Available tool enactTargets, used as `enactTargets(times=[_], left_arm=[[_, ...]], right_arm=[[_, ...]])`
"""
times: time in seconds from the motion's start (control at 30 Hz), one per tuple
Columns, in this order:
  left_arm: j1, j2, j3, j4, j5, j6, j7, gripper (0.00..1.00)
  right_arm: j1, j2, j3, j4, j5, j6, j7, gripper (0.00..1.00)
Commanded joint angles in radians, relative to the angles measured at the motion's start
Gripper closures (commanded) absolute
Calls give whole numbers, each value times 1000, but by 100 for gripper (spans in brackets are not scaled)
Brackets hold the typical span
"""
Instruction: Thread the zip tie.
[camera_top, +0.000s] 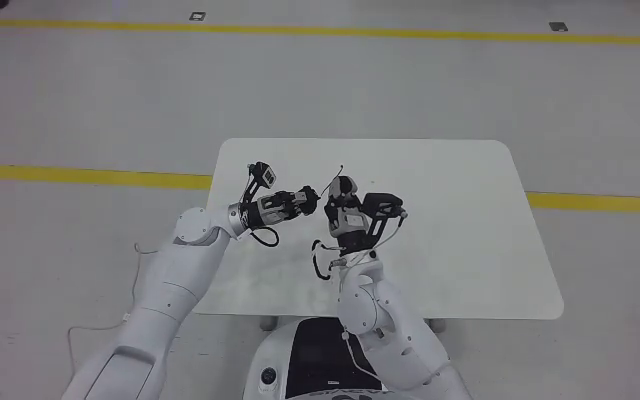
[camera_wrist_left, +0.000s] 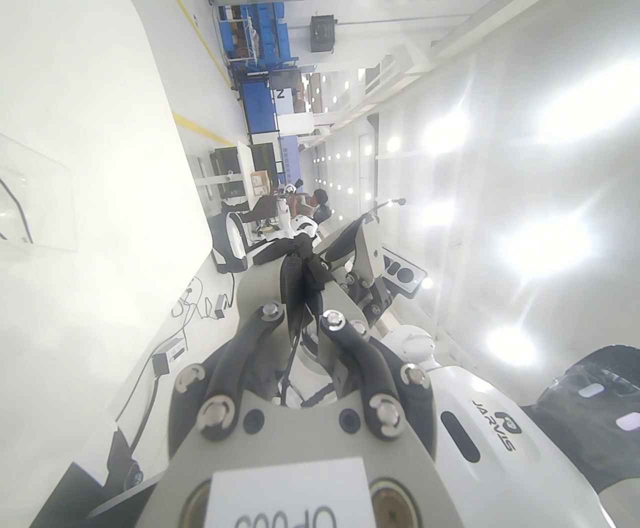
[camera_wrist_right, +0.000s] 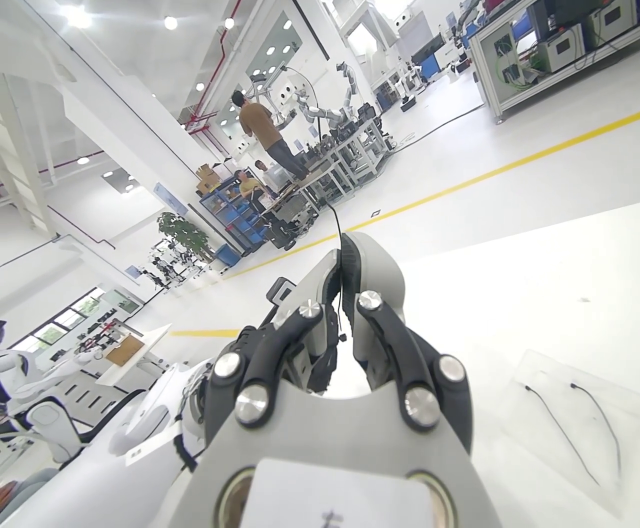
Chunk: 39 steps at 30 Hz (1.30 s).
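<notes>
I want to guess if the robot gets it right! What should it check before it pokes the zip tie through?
1. Right gripper shut tight on the zip tie: ok.
2. A free end of the zip tie sticks out past that gripper: ok.
3. Left gripper holds the other end: cannot tell. It is shut, but what it grips is hidden.
4. Both grippers close together above the table: ok.
5. Tip lined up with the hole: cannot tell, too small to see.
6. Spare zip ties lie on the clear sheet, away from the grippers: ok.
</notes>
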<state>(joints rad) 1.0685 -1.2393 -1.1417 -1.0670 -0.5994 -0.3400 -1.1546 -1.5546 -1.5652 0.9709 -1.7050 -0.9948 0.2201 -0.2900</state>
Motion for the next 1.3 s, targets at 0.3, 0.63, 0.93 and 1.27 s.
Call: enactTargets(times=[0.3,0.63,0.93,1.27], left_arm=[[0,0,0,0,0,0,0,100],[0,0,0,0,0,0,0,100],[0,0,0,0,0,0,0,100],[0,0,0,0,0,0,0,100]], right_arm=[[7,-2,-4,17,-28,21,18,100],[-3,-2,-3,2,-30,13,17,100],[-19,0,-4,-23,-26,-15,14,100],[-11,-1,-4,-9,-36,4,18,100]])
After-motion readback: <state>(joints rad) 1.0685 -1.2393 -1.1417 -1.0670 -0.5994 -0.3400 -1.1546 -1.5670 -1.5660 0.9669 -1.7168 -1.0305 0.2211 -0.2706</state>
